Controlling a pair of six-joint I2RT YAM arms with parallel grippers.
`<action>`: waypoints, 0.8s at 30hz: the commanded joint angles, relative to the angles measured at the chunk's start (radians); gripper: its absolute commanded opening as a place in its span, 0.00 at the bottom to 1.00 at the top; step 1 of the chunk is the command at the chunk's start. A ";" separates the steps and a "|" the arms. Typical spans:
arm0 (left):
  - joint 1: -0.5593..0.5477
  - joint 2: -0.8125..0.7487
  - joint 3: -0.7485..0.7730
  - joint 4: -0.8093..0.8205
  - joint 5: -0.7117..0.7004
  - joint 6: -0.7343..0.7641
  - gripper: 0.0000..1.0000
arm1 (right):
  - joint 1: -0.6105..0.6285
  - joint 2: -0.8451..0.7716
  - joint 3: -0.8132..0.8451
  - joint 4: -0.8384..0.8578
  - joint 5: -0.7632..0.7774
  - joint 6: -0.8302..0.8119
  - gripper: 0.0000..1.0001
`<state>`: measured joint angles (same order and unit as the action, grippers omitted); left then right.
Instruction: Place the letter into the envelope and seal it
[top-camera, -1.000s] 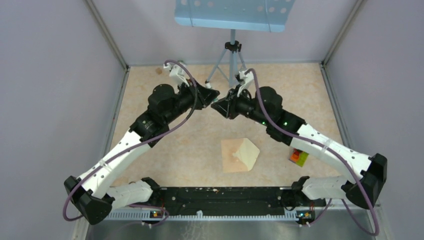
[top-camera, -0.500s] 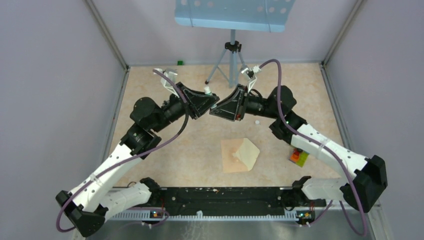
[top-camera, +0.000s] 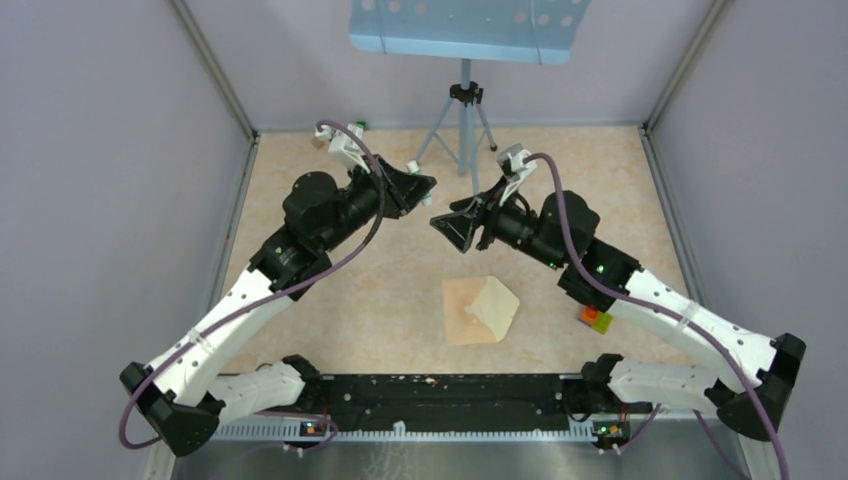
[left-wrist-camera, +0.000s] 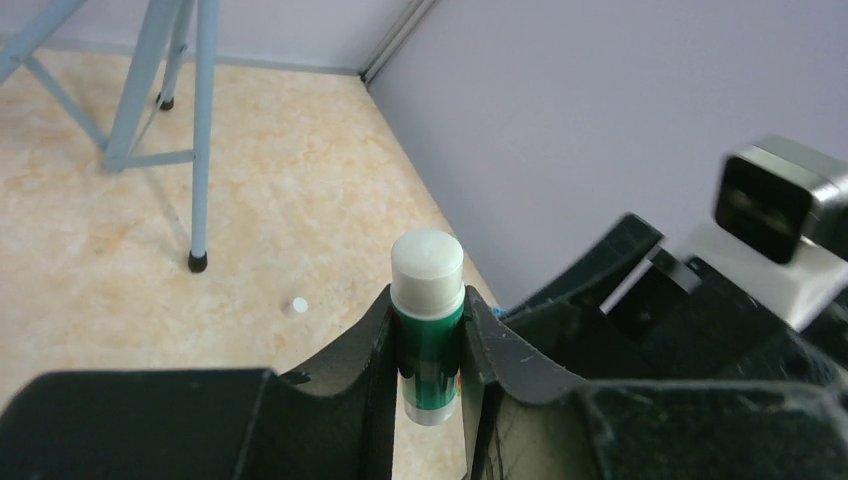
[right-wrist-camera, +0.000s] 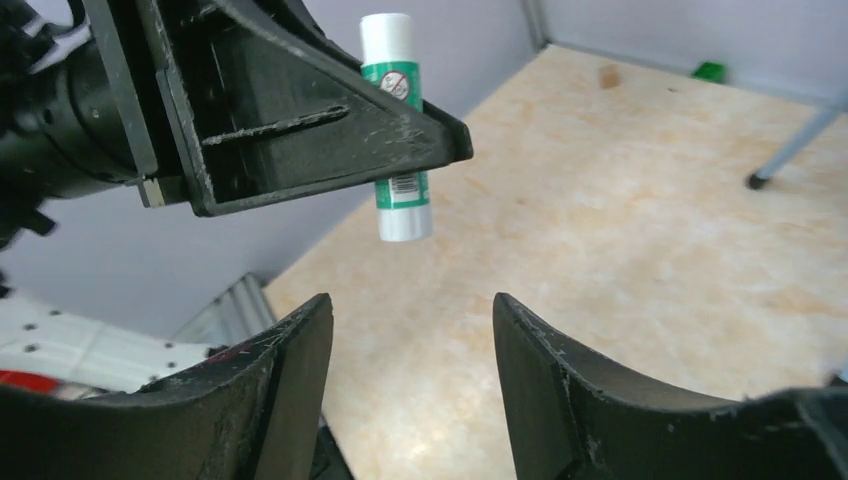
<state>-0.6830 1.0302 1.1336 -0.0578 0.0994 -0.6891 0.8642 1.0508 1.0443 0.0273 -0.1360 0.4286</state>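
Note:
The tan envelope (top-camera: 458, 312) lies flat on the table in front of the arm bases. A paler cream piece (top-camera: 499, 303) covers its right half; I cannot tell whether that is the letter or a flap. My left gripper (left-wrist-camera: 427, 300) is raised over the back of the table, shut on an upright green glue stick (left-wrist-camera: 428, 345) with a white top. The right wrist view shows the same glue stick (right-wrist-camera: 397, 110) sticking out above and below the left fingers. My right gripper (right-wrist-camera: 410, 312) faces it a short way off, open and empty.
A blue tripod stand (top-camera: 463, 110) rises at the back centre. A small white round piece (left-wrist-camera: 294, 306) lies on the table near a tripod foot. An orange and green block (top-camera: 598, 318) sits beside the right arm. Grey walls close three sides.
The two grippers met tip to tip half a second ago. The right one has since opened and pulled back to the right, while the left has stayed nearly in place with the glue stick.

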 joint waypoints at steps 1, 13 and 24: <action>0.001 0.048 0.077 -0.081 -0.085 -0.087 0.00 | 0.128 0.014 0.080 -0.105 0.416 -0.229 0.58; 0.004 0.119 0.097 -0.088 -0.082 -0.170 0.00 | 0.233 0.201 0.191 -0.087 0.669 -0.352 0.46; 0.009 0.110 0.071 -0.087 -0.063 -0.175 0.00 | 0.233 0.228 0.225 -0.087 0.649 -0.324 0.23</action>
<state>-0.6804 1.1549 1.1919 -0.1696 0.0250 -0.8639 1.0912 1.2800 1.2098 -0.0765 0.4953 0.0990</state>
